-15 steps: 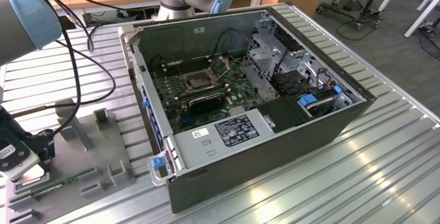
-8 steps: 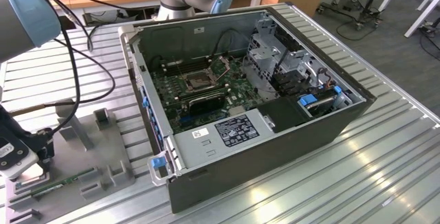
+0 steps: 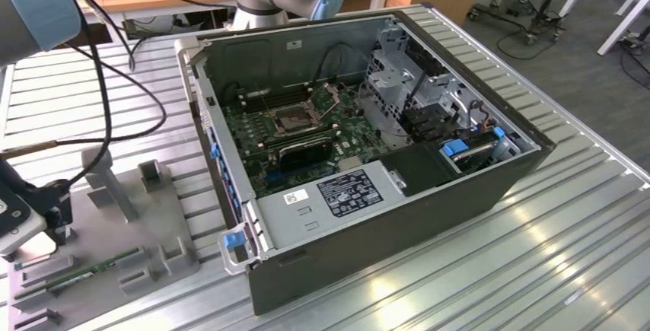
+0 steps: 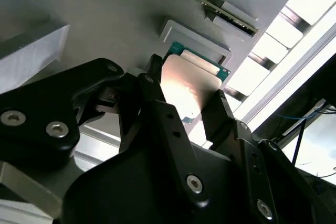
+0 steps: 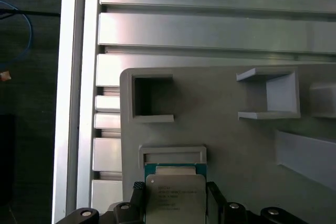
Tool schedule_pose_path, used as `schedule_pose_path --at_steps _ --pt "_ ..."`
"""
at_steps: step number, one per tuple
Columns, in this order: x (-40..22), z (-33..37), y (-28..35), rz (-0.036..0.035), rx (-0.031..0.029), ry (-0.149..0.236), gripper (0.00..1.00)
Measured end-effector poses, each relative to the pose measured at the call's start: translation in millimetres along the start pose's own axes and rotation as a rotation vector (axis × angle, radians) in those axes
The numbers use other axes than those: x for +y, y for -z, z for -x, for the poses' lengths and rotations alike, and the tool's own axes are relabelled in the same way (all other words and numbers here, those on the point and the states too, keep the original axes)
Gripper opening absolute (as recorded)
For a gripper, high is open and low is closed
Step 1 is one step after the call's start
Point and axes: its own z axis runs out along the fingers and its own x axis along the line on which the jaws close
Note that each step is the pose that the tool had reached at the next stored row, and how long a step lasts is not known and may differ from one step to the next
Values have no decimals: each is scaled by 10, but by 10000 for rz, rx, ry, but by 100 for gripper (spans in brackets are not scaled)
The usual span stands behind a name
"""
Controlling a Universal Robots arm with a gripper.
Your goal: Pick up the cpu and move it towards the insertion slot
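Note:
The cpu [image 4: 190, 85] is a flat square chip with a silvery top and a thin green rim. It lies at the grey holder [image 5: 173, 155] on the fixture plate, and the first wrist view shows its printed top [image 5: 175, 200]. My gripper [image 4: 186, 80] has one black finger [image 4: 152, 74] against one edge of the chip and the other against the opposite edge, shut on the cpu. The insertion slot [image 3: 294, 120], a square socket with a metal frame, sits on the green board inside the open computer case, well off to the exterior view's right of the gripper.
The grey fixture plate [image 3: 152, 217] carries several upright holders and a long green memory stick [image 3: 97, 270]. The open computer case [image 3: 508, 186] stands on the ribbed metal table [image 3: 568, 255]. Black cables [image 3: 122, 80] hang over the table at the exterior view's left.

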Motion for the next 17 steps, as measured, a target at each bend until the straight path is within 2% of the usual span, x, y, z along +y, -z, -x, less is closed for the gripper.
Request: schedule_pose_path --at_steps 17 --pt "10 6 705 49 -2 0 55"
